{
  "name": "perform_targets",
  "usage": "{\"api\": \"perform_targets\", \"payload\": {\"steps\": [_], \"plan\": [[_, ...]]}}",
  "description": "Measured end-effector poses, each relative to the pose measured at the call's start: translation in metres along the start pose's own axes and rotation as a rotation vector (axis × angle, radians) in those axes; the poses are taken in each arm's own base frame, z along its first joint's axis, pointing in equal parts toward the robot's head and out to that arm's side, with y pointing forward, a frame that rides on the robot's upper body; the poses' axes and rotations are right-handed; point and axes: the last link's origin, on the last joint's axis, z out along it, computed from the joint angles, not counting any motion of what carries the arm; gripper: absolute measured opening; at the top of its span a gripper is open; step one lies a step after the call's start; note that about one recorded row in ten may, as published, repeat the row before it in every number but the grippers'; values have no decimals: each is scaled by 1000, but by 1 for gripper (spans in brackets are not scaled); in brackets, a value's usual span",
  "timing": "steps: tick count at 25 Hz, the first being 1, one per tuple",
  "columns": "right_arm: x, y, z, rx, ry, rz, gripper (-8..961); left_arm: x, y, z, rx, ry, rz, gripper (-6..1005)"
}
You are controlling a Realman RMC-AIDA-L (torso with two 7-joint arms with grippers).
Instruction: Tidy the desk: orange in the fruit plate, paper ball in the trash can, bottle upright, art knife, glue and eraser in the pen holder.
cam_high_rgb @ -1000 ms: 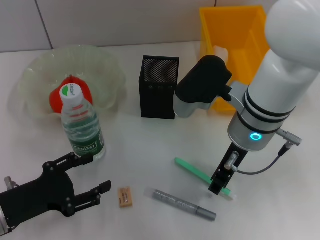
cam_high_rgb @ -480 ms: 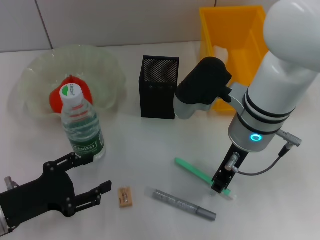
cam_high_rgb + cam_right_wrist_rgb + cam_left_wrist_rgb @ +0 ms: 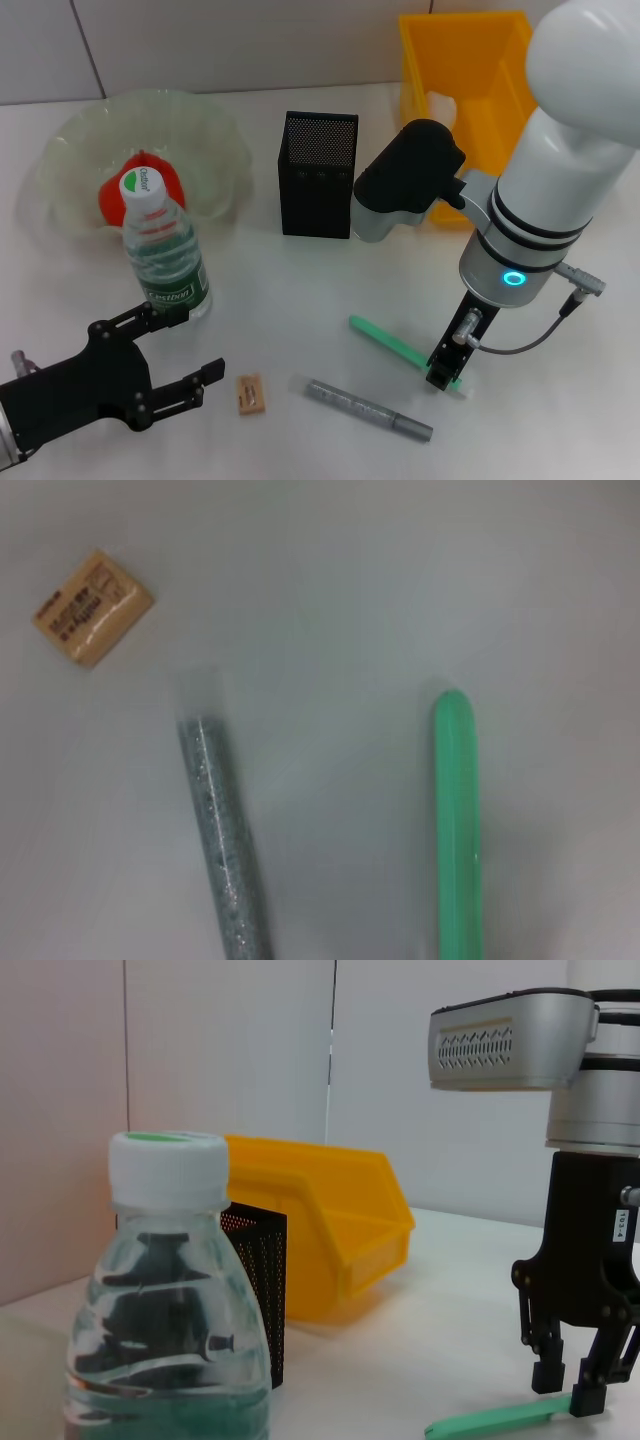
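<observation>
Two grippers are in view. The right gripper [image 3: 447, 375] stands low over the front right part of the desk [image 3: 300, 300], its fingers parted astride one end of the green art knife [image 3: 395, 347]. The left gripper [image 3: 180, 355] rests spread open near the front left corner, beside the upright bottle [image 3: 165, 255]. The eraser [image 3: 251, 393] and silver glue stick [image 3: 365, 408] lie along the front edge. The orange [image 3: 140, 190] sits in the fruit plate [image 3: 215, 130]; the pen holder [image 3: 318, 175] and trash can [image 3: 470, 70] stand toward the back.

White desk [image 3: 300, 290] with fruit plate [image 3: 215, 125], bottle [image 3: 165, 260], pen holder [image 3: 318, 175], trash can [image 3: 505, 75], eraser [image 3: 251, 393], art knife [image 3: 390, 342], glue [image 3: 365, 408].
</observation>
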Motion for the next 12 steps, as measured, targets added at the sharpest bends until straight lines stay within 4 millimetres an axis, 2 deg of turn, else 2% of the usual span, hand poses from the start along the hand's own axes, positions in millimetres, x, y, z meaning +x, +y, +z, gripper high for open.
{"api": "perform_targets", "payload": {"steps": [12], "plan": [[-1, -1, 2, 2, 10, 0, 263, 1, -1, 0, 0, 1, 0, 785]]}}
